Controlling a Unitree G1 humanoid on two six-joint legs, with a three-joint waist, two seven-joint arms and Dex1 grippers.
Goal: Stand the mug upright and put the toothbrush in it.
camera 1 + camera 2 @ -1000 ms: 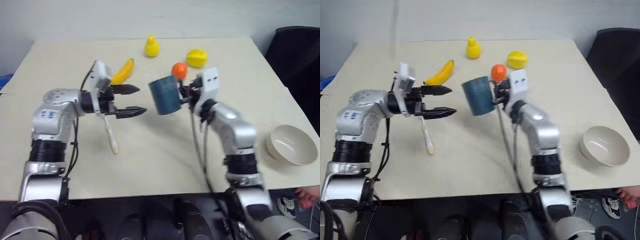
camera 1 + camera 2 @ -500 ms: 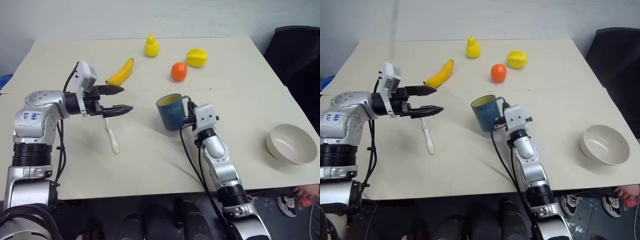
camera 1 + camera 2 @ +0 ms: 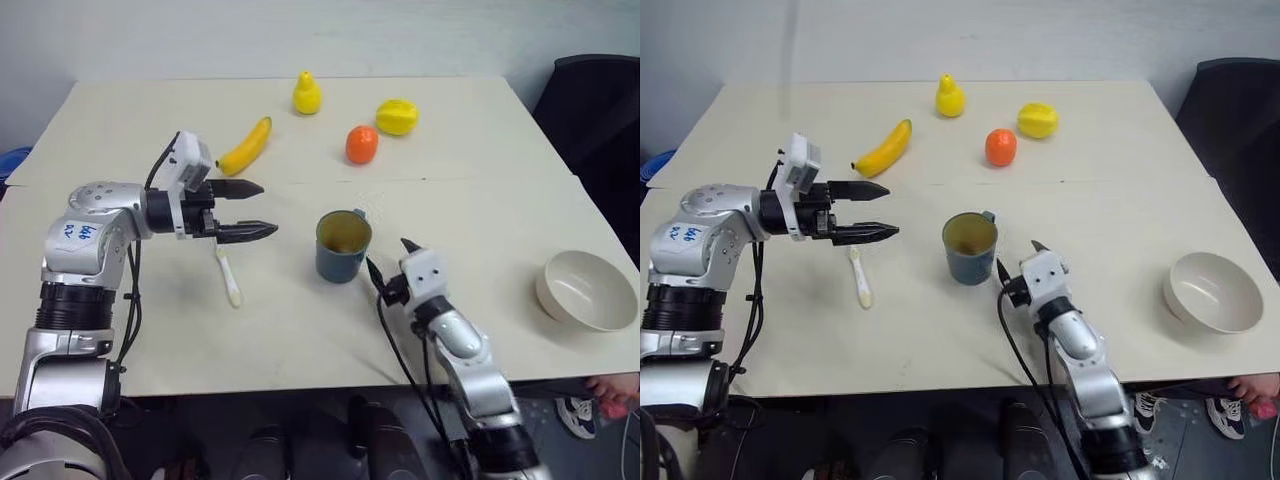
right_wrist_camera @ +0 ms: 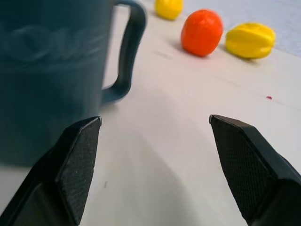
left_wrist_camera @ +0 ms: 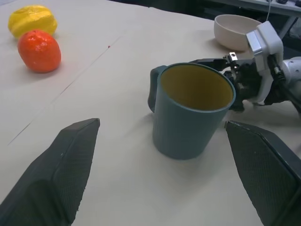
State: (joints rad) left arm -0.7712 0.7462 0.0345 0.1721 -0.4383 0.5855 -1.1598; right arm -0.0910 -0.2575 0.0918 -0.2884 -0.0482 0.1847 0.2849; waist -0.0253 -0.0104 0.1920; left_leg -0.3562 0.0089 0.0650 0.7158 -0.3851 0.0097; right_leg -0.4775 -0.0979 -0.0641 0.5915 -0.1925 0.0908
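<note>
- On the left, the left gripper hangs above the table, fingers spread wide, nothing in them, tips aimed at the mug.
- Just below those tips, the toothbrush lies flat on the table.
- Centre table, the mug stands upright, mouth up, handle facing the far side.
- Right of the mug, the right gripper sits low, fingers parted and empty, just beside the mug without touching.
- Far right, a bowl.
</note>
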